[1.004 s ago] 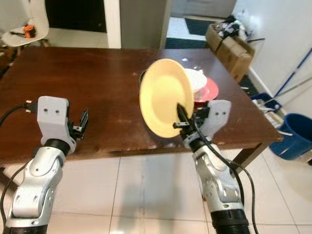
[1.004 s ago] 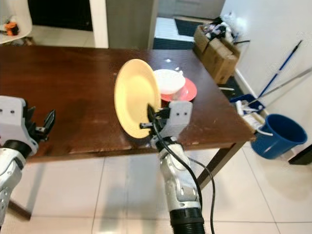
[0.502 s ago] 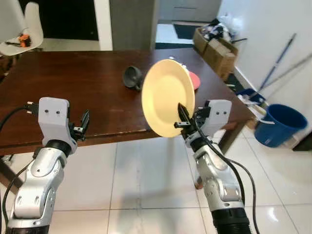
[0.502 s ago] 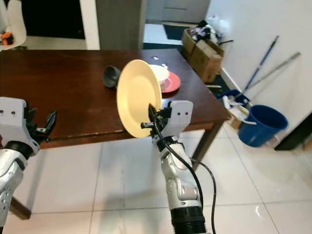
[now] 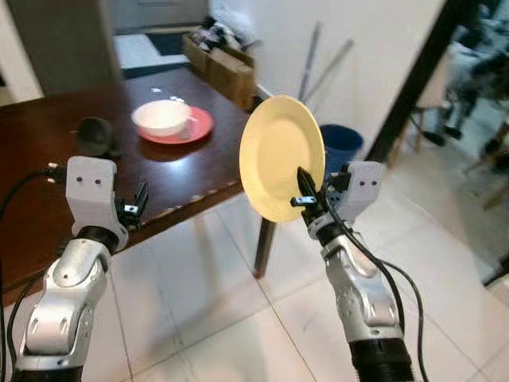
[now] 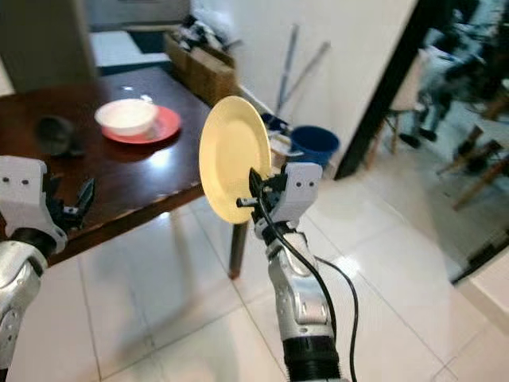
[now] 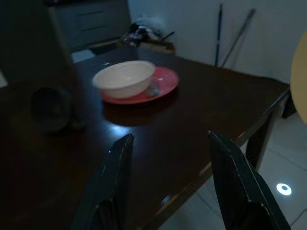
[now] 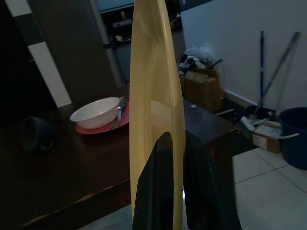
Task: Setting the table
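Note:
My right gripper (image 5: 306, 195) is shut on the lower rim of a yellow plate (image 5: 281, 165), which stands on edge in the air over the tiled floor, off the table's corner. In the right wrist view the plate (image 8: 152, 86) rises edge-on between the two black fingers (image 8: 156, 191). My left gripper (image 5: 137, 204) hovers open over the near edge of the dark wooden table (image 5: 48, 159) with nothing in it; its fingers (image 7: 117, 177) stand apart. A white bowl (image 5: 161, 116) sits on a red plate (image 5: 196, 127) further back on the table. A dark cup (image 5: 94, 135) lies to their left.
A blue bucket (image 5: 343, 142) and mop handles (image 5: 314, 68) stand by the white wall past the table. Cardboard boxes (image 5: 223, 64) sit behind the table's far corner. A dark doorframe (image 5: 413, 87) and chair legs (image 5: 485, 151) lie to the right. Tiled floor (image 5: 238, 318) spreads below.
The camera has turned to the right, so the table has slid left and the doorway has come into view. The right gripper still holds the yellow plate upright. The left gripper remains open.

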`<state>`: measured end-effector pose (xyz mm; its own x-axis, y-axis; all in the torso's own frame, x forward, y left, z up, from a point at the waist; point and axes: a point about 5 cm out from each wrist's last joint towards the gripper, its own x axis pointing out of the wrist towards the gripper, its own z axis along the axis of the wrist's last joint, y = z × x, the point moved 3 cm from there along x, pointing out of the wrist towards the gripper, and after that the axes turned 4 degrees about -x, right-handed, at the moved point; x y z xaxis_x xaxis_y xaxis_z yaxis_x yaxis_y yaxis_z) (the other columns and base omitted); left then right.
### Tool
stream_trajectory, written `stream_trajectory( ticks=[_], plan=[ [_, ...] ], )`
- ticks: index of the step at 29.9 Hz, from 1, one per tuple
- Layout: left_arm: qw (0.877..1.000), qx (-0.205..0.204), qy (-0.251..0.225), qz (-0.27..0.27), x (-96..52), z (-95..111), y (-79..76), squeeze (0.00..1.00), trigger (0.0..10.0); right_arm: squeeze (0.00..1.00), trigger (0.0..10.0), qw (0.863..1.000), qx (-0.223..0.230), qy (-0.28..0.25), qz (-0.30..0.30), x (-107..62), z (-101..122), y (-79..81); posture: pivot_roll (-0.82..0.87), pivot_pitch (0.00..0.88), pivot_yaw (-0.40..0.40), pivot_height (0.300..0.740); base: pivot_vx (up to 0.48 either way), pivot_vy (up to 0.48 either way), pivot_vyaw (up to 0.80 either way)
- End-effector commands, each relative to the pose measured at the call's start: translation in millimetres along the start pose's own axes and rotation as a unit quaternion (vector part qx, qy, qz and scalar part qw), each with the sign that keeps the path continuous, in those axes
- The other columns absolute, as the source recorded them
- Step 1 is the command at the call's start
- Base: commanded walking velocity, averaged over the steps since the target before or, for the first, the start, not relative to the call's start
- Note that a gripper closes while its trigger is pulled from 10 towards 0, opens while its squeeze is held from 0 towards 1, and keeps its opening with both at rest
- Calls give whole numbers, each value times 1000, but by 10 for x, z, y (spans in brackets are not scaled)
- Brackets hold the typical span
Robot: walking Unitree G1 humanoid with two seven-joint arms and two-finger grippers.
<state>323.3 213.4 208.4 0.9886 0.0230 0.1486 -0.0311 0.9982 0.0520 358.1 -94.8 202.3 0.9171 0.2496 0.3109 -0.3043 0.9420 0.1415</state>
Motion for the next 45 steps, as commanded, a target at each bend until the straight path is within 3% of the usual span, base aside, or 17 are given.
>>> stream_trajectory(
  ticks=[1,9,19,25,32,38,42,45],
  plan=[
    [1000,0,6,-2,-9,-44,-5,0,10000,0,10000,1000,2,1,2,-1,-7,2,77,28,8,740,0,0,-800],
    [1000,1,12,0,-17,-91,8,0,10000,0,10000,1000,2,1,2,0,-7,4,77,31,10,740,0,0,-800],
    [999,12,46,16,-102,-325,103,0,10000,0,10000,1000,-9,18,9,-51,-100,0,76,37,7,740,0,0,-800],
    [997,15,73,19,-182,-520,120,0,10000,0,10000,995,-52,81,35,-235,-479,-42,73,39,1,740,0,0,-800],
    [993,7,119,21,-394,-891,121,0,10000,0,10000,981,-52,185,40,-610,-1050,-157,76,40,-3,740,0,0,-800],
    [987,28,155,12,-546,-1198,31,0,10000,0,10000,976,-55,205,39,-706,-1173,-183,76,35,-3,740,0,0,-800],
    [986,36,161,3,-545,-1285,-26,0,10000,0,10000,975,-62,212,26,-729,-1211,-243,68,30,0,740,0,0,-800],
    [986,38,156,-40,-484,-1327,-187,0,10000,0,10000,975,-70,212,6,-777,-1233,-356,48,21,18,740,0,0,-800]
  ],
)
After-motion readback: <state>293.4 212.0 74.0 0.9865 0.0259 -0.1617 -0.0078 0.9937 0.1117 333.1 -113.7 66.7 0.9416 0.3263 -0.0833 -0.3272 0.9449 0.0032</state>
